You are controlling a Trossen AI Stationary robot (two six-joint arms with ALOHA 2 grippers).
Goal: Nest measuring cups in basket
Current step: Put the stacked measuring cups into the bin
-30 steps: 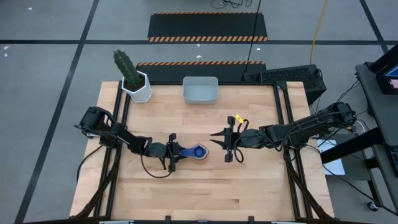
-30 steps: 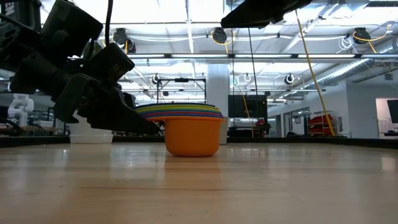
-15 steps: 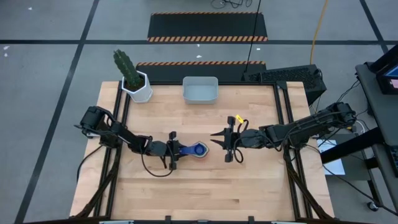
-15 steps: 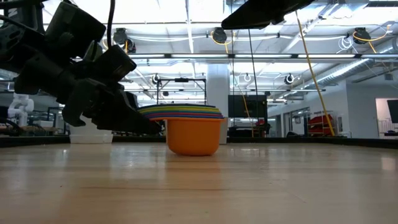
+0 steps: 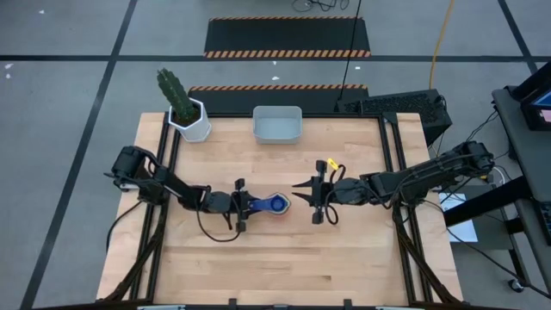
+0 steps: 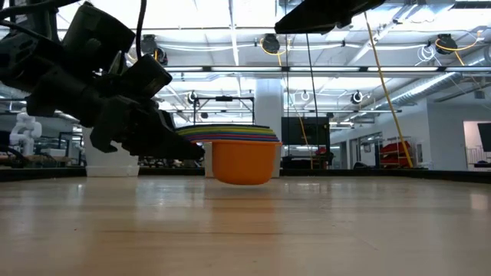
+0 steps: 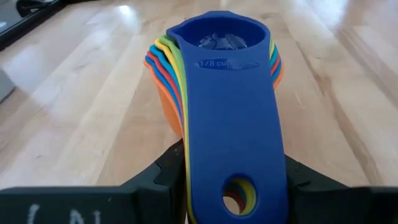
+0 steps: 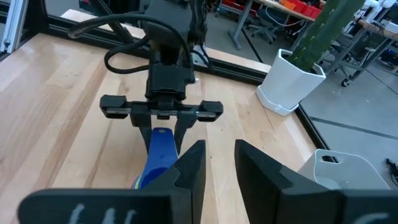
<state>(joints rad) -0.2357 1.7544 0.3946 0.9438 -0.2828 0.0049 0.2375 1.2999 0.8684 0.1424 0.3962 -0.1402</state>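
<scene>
At mid-counter, the left hand is clamping the handles of the nested cups, lifting them just clear, handles pointing left, with the basket lying well beyond, toward the far edge.

text: "1/8 cup" — embossed | on: dark blue measuring cup handle — rest unreadable

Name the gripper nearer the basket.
Right. The right gripper hangs about a basket's width in front of the basket's right corner; the left gripper, shut on the measuring cups, sits farther out.
</scene>
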